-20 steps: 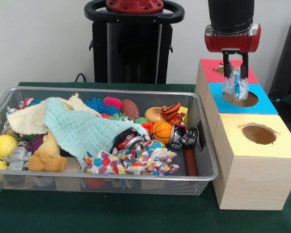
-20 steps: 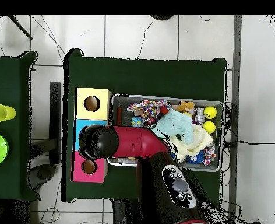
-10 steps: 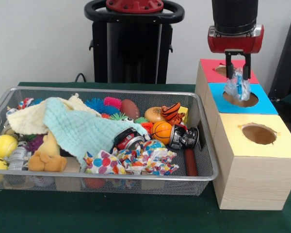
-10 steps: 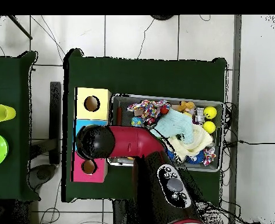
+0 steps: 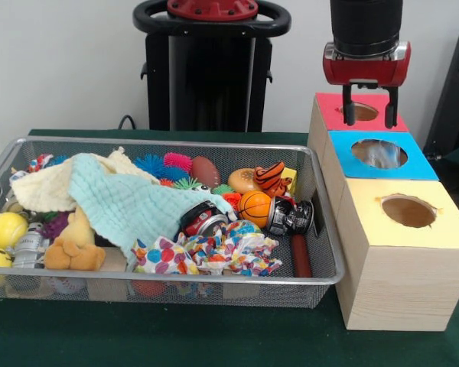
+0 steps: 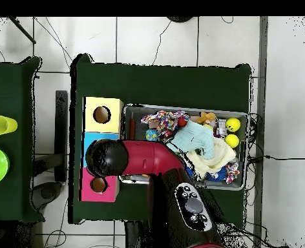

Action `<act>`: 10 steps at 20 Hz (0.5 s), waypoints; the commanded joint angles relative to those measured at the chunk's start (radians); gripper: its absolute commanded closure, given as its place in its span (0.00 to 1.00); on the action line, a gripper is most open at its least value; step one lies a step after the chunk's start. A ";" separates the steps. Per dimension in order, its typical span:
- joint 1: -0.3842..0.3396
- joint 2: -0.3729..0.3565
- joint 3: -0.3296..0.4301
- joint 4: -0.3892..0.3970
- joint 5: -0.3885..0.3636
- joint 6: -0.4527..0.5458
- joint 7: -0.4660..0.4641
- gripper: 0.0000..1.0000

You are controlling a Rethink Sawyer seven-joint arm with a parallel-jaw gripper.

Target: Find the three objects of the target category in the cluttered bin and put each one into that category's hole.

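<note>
Surface: the dark green cloth-covered surface [image 5: 214, 336] carries everything you see here.

Bin: the large shallow silver wire-mesh bin [image 5: 214, 281] sits on it, just beside the boxes, still crowded.

Boxes: 3 pale wooden boxes stand in a row, each with 1 round hole in a coloured top: the yellow-topped box [image 5: 402, 252] nearest the camera, the blue-topped box [image 5: 424, 164] in the middle, the red-topped box [image 5: 329, 111] farthest.

Arm: the red and black arm hangs over the far boxes; in the overhead view it covers the blue top.

Tool: the tool [image 5: 369, 105] is released, fingers spread and empty, above the seam between the red and blue tops. A second ago it pinched a crinkled clear plastic wrapper with blue markings [image 5: 379, 155]; that now shows as a pale glint inside the blue hole. You may judge 1 target delivered; how many remain is not shown.

Bin contents, soft: a mint waffle-weave cloth [image 5: 126, 202], a cream cloth [image 5: 46, 189], a tan plush toy [image 5: 75, 245], a crumpled multicoloured dotted wrapper [image 5: 214, 252].

Bin contents, hard: a small orange basketball [image 5: 254, 207], 2 smooth yellow balls [image 5: 5, 229], a dented red and silver can [image 5: 203, 218].
</note>
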 commanded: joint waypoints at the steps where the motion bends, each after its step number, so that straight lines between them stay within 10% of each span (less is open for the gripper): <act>1: -0.010 0.018 -0.016 -0.047 -0.023 -0.028 0.065 0.00; 10: -0.011 0.019 -0.021 -0.055 -0.024 -0.028 0.062 0.00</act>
